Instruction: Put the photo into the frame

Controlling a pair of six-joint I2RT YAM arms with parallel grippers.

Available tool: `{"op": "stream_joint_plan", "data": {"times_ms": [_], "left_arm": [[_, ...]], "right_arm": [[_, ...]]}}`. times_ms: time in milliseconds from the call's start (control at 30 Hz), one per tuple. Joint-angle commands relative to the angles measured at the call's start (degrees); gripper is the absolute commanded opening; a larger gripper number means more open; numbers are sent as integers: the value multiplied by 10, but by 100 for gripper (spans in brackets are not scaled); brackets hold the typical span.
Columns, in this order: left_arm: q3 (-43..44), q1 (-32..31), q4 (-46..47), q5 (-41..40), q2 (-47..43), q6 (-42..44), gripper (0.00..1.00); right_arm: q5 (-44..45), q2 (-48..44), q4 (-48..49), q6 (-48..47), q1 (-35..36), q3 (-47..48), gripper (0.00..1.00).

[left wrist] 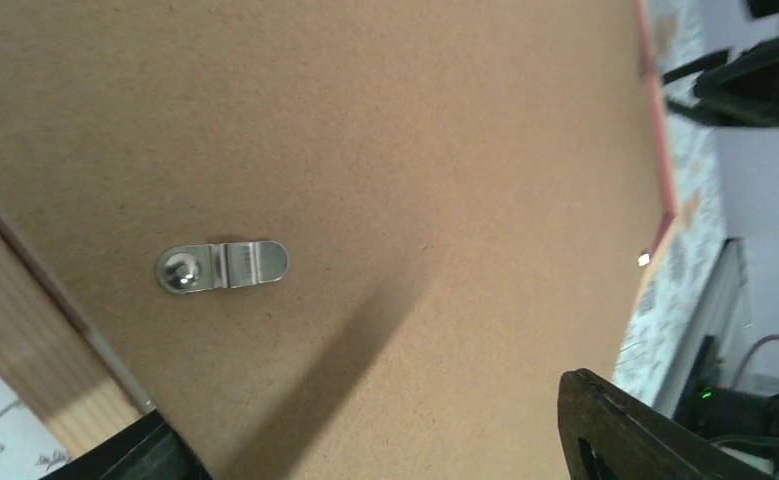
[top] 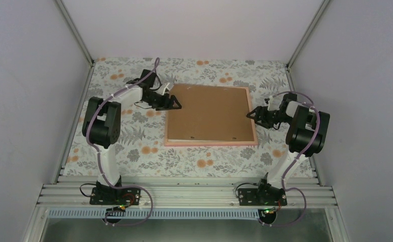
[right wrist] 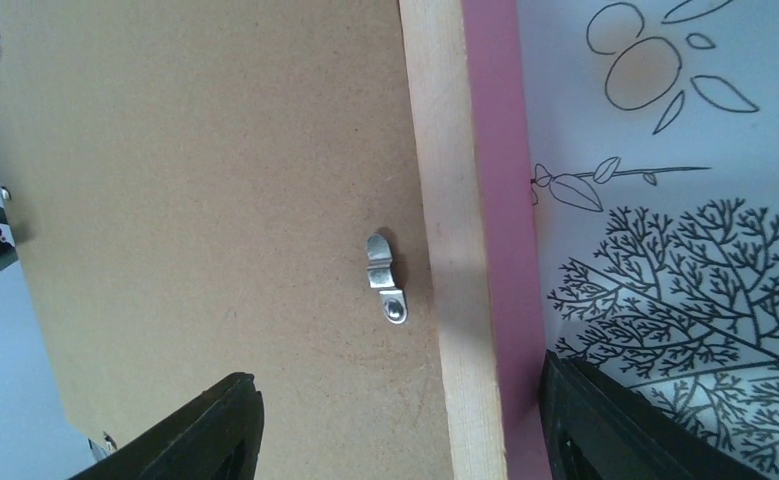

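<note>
Pink thin-edged rectangular picture frame lies face down mid-table, brown fibreboard backing lying askew on it; sunset photo unseen, probably underneath | left gripper at 9 o'clock, right gripper at 3, both with jaws apart, holding nothing | risk: a finger snags a small silver turn-clip and lifts the backing | floral tablecloth all round; nothing obstructs.

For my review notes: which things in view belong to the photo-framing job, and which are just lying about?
Job in hand:
- frame, lying face down
- brown backing board lying askew on it
- metal turn clips on the board
- left gripper and right gripper, both open, one at each side of the frame

Just there:
- floral table cover
- aluminium rail at the near edge
</note>
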Motion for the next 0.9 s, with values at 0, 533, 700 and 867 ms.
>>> {"op": "stream_joint_plan", "data": {"times_ms": [0, 533, 700, 867], "left_arm": [[16, -22, -108, -83, -10, 107, 81], [1, -5, -59, -262, -82, 206, 79], [-6, -10, -59, -313, -58, 237, 77], [-48, -15, -35, -338, -62, 255, 69]], "right_arm": [[-20, 11, 11, -1, 8, 0, 69], [-43, 14, 35, -4, 27, -35, 65], [-37, 10, 34, -8, 42, -38, 62], [7, 2, 34, -22, 41, -37, 60]]}}
